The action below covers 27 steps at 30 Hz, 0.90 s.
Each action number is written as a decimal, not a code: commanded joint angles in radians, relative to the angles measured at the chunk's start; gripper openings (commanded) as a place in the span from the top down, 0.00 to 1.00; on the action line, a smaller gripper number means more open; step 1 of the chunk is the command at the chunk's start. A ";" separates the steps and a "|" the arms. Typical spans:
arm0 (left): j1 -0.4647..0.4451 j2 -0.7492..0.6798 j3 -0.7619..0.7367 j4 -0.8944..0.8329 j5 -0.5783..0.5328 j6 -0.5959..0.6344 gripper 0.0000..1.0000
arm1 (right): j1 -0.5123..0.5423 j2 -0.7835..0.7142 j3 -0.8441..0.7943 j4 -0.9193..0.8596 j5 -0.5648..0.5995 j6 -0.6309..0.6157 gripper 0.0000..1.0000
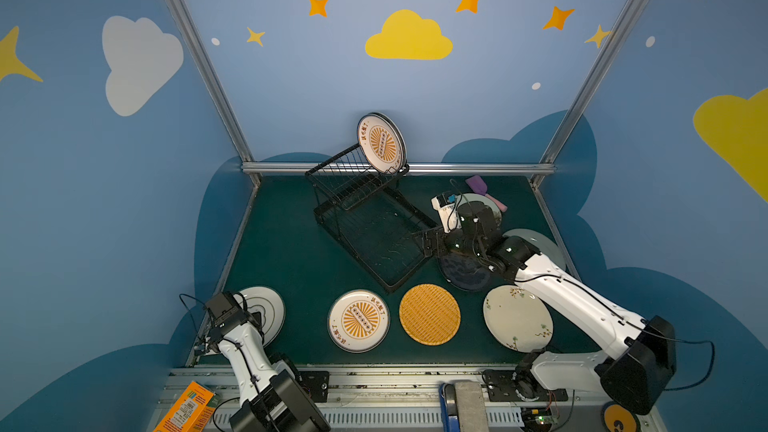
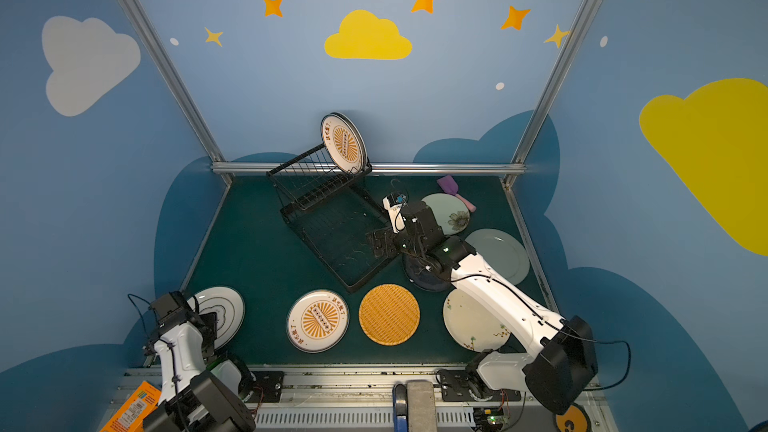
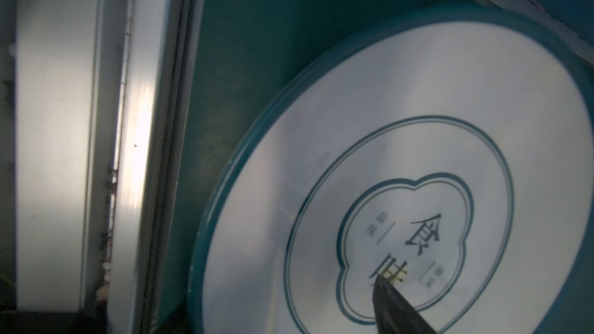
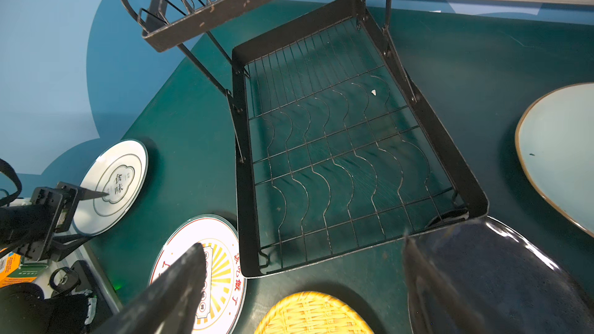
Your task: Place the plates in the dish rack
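Observation:
The black wire dish rack stands at the back middle, with one sunburst plate upright in its upper tier. Flat on the table lie a second sunburst plate, an orange woven plate, a cream floral plate, a navy plate, two pale green plates and a white teal-ringed plate. My left gripper straddles the white plate's rim, jaws apart; one finger lies over its face. My right gripper hovers open over the rack's right side, beside the navy plate.
A purple-and-pink spatula lies at the back right, partly on a green plate. An orange box sits off the table's front left. Aluminium rails and blue walls close in the table on three sides.

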 commanded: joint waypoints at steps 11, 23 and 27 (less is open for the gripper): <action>-0.004 -0.111 -0.210 0.392 0.160 -0.073 0.67 | -0.019 -0.028 -0.012 -0.002 -0.032 0.012 0.07; 0.004 0.037 -0.226 0.548 0.212 -0.091 0.81 | -0.025 -0.029 -0.004 -0.005 -0.038 0.019 0.07; 0.004 0.067 -0.207 0.561 0.249 -0.084 0.91 | -0.027 -0.028 0.003 -0.009 -0.038 0.019 0.07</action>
